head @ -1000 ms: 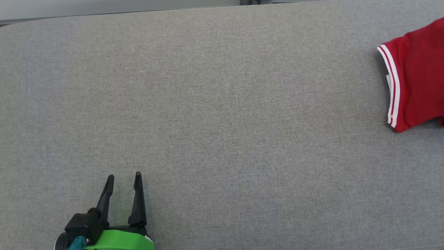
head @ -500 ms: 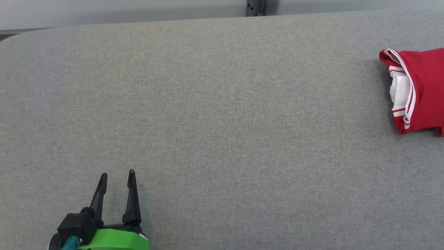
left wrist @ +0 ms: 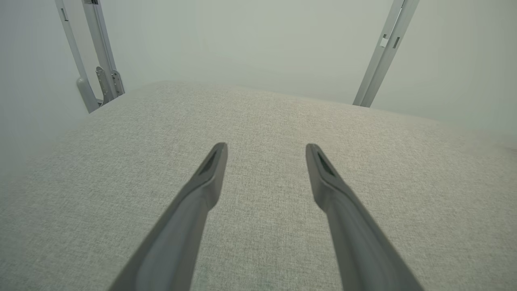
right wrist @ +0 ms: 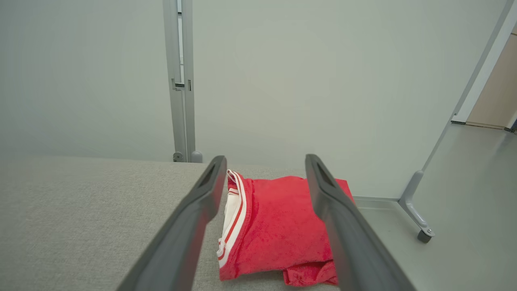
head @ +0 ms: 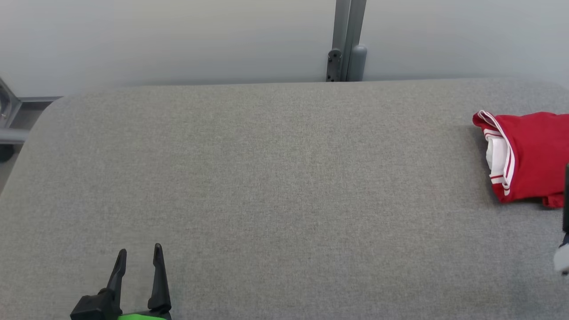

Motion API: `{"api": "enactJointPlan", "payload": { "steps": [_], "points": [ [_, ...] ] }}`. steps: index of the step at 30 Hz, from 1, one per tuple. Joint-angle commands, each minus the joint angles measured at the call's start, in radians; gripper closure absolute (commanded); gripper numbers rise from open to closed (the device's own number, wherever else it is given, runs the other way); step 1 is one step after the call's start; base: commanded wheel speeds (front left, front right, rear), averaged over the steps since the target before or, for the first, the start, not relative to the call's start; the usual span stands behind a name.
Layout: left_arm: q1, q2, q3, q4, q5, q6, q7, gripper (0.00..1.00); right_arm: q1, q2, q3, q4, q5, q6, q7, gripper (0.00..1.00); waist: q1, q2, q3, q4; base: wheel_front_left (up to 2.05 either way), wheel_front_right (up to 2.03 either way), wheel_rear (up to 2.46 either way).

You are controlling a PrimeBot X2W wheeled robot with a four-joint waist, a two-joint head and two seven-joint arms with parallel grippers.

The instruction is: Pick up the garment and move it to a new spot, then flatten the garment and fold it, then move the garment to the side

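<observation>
Left gripper (head: 140, 249) sits low at the near edge of the grey table (head: 284, 186), fingers spread, holding nothing. Bare cloth runs ahead to the far edge. Right gripper (right wrist: 265, 158) is spread wide and empty, near the folded red garment (right wrist: 282, 226), which lies by the table's right end.

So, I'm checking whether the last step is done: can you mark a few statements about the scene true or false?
The garment lies folded at the right end of the table. True.
The right gripper is shut on the garment. False: it is open and holds nothing.
The left gripper is open over bare table. True.
The garment is blue. False: it is red with white stripes.
</observation>
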Motion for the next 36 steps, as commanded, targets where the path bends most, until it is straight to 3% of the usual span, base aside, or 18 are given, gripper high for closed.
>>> {"api": "enactJointPlan", "payload": {
  "steps": [1, 12, 23, 24, 28, 36],
  "points": [
    [0.009, 0.002, 0.009, 0.007, 0.008, -0.007, -0.002, 0.00, 0.035, 0.039, 0.006, 0.001, -0.003, 0.000, -0.028, 0.00, 0.0000, -0.0001, -0.049, 0.022, 0.00, 0.00, 0.00],
    [-0.010, 0.002, 0.001, 0.104, 0.017, -0.060, -0.002, 0.00, 0.162, 0.223, 0.113, 0.070, -0.082, -0.001, -0.093, 0.00, 0.0000, -0.0001, -0.080, 0.017, 0.00, 0.00, 0.00],
    [-0.023, 0.002, -0.018, 0.146, 0.004, -0.075, -0.002, 0.00, 0.185, 0.267, 0.131, 0.029, -0.123, -0.001, -0.093, 0.00, 0.0000, -0.0001, -0.080, 0.013, 0.00, 0.00, 0.00],
    [-0.007, 0.000, -0.022, 0.149, 0.006, -0.072, 0.000, 1.00, 0.173, 0.266, 0.132, 0.031, -0.120, 0.000, -0.089, 1.00, 0.0000, -0.0001, -0.081, 0.013, 0.00, 0.00, 0.00],
    [0.003, -0.004, -0.025, 0.180, -0.001, -0.073, 0.009, 1.00, 0.172, 0.280, 0.134, 0.064, -0.113, 0.000, -0.084, 1.00, 0.0000, -0.0001, -0.080, 0.014, 0.00, 0.00, 0.00],
    [-0.024, -0.003, -0.006, 0.172, -0.149, -0.075, 0.050, 1.00, 0.140, 0.284, 0.129, 0.077, 0.047, 0.000, -0.038, 1.00, 0.0000, -0.0001, -0.077, 0.008, 0.00, 0.00, 0.00]
  ]
}}
